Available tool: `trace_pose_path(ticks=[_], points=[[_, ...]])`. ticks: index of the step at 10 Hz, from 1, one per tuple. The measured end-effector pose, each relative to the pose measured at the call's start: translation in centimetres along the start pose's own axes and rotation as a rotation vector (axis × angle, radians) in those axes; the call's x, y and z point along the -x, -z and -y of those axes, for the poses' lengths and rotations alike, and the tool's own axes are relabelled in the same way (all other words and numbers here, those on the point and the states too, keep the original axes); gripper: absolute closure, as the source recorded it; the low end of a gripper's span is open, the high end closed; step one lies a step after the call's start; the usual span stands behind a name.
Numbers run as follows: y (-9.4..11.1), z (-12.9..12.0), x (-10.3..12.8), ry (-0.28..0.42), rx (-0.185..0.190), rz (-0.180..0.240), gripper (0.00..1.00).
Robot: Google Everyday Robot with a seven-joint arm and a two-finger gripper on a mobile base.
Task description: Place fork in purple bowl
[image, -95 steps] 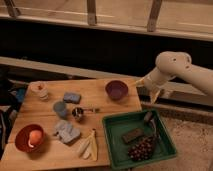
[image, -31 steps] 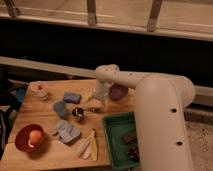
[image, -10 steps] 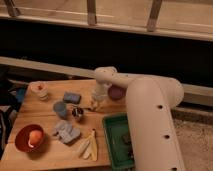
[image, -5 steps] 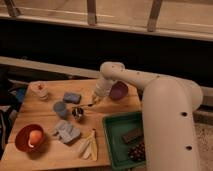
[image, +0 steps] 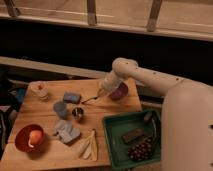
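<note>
The fork (image: pixel 89 99) is a thin dark-silvery utensil sticking out to the lower left of my gripper (image: pixel 101 93). The gripper is shut on its right end and holds it well above the wooden table (image: pixel 50 155). The purple bowl (image: pixel 121 92) stands right beside the gripper on its right, at the table's back right. My white forearm covers the bowl's left part.
A small metal cup (image: pixel 77 113), a blue-grey cup (image: pixel 60 108) and a blue sponge (image: pixel 71 97) lie left of the fork. A red bowl (image: pixel 21 142) sits front left. A banana (image: pixel 89 146) lies beside a green tray (image: pixel 112 145) of grapes, front right.
My gripper came down on the fork near the table's middle, closed on it, and has moved up and to the right toward the purple bowl with the fork.
</note>
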Motion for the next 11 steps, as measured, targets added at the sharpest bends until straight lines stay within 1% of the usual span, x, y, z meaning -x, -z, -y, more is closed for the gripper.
trace_pose_path(ticks=[2,4,5,7,8,9,10,11], points=[[2.9,1.0,1.6,-0.076,0.057,0.072,1.00],[6.8,3.6,3.3,-0.185,0.116,0.173,1.00],[8.0,4.6,3.6,-0.222,0.134,0.205,1.00],[11.9,8.3,4.5,-0.323,0.184,0.294,1.00],[13.5,10.0,4.7,-0.368,0.208,0.330,1.00],[14.5,11.1,4.6,-0.401,0.223,0.351,1.00],[15.7,12.8,4.4,-0.456,0.244,0.381,1.00],[15.9,14.0,4.3,-0.493,0.251,0.385,1.00]])
